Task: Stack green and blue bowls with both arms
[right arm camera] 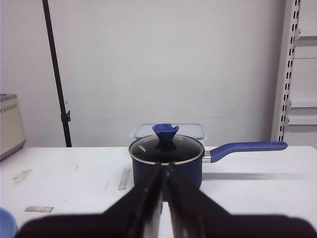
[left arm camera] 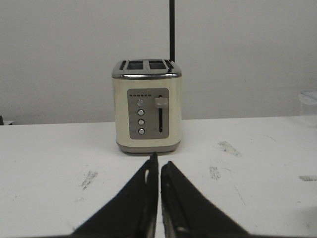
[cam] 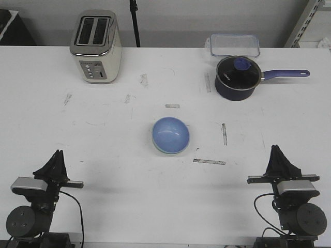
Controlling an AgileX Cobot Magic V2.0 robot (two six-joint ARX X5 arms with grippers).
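Observation:
The light blue bowl (cam: 171, 134) sits in the middle of the table, nested in the pale green bowl, of which only a thin rim (cam: 160, 150) shows at its near-left edge. A sliver of the blue bowl (right arm camera: 5, 225) also shows in the right wrist view. My left gripper (cam: 58, 154) is shut and empty at the near left of the table, well apart from the bowls; it points at the toaster (left arm camera: 158, 166). My right gripper (cam: 276, 149) rests shut and empty at the near right (right arm camera: 165, 168).
A cream toaster (cam: 96, 46) stands at the back left. A dark navy saucepan with a lid and purple handle (cam: 237, 77) stands at the back right, with a clear lidded container (cam: 234, 44) behind it. Tape marks (cam: 209, 161) lie near the bowls.

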